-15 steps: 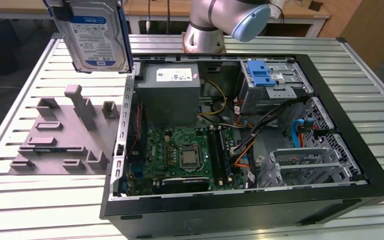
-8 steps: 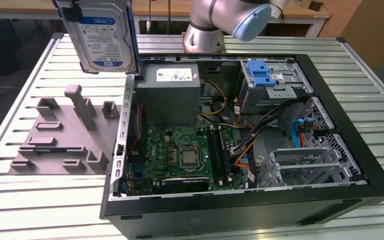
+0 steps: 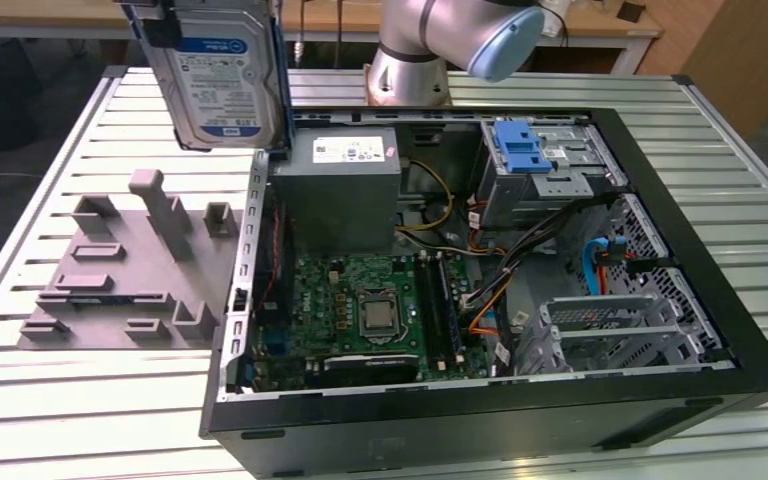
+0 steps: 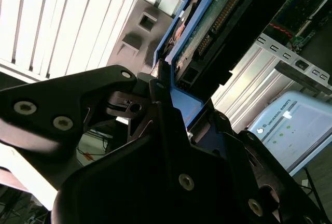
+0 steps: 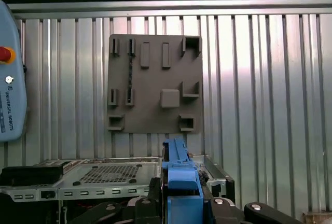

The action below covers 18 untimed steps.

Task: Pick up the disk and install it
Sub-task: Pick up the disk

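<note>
Over by the worktop [image 3: 64, 420] edge on the exterior view's left lies the grey fixture block [image 3: 117, 265], pegs and slots pointing up. Just past it, up in the air over the far side of the worktop, there's the disk [image 3: 217, 75]. It's upright with its white-and-blue label towards the exterior camera, and it hangs above the wall of the open computer case [image 3: 491, 425] on the exterior view's left. In the second wrist view the gripper [image 4: 174, 92] is clamped on the disk's blue carrier frame [image 5: 181, 182], with black fingers [image 4: 155, 92] pressed against it. Moving along inside the case, there's the grey power supply [image 3: 344, 195] with its white sticker, and the green motherboard [image 3: 364, 310] nearer the front. Then comes the drive cage [image 3: 558, 175] with its blue latch [image 3: 524, 145], at the case's far corner on the exterior view's right.
</note>
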### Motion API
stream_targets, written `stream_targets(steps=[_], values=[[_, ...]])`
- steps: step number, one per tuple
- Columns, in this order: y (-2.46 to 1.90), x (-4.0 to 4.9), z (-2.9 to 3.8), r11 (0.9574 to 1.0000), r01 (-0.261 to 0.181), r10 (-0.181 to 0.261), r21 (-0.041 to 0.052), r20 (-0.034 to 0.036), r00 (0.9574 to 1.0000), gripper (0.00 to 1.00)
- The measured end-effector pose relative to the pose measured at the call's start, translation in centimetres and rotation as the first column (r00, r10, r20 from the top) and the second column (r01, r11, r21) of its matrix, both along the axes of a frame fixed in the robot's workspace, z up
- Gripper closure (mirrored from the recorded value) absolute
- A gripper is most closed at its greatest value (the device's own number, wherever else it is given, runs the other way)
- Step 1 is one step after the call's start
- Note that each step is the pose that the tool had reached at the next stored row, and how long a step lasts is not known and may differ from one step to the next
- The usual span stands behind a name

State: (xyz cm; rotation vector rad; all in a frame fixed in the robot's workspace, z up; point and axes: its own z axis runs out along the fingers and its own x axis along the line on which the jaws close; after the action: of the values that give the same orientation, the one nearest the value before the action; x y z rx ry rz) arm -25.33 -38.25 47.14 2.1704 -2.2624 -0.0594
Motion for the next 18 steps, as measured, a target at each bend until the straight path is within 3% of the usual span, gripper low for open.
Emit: stream_targets(steps=[11,18], values=[[-1.9,0.4,-0.07,1.0,0.002,-0.002,0.0,0.0,1.0,0.63],[-2.37,1.02,-0.07,1.0,0.003,-0.003,-0.0006,-0.0001,1.0,0.63]])
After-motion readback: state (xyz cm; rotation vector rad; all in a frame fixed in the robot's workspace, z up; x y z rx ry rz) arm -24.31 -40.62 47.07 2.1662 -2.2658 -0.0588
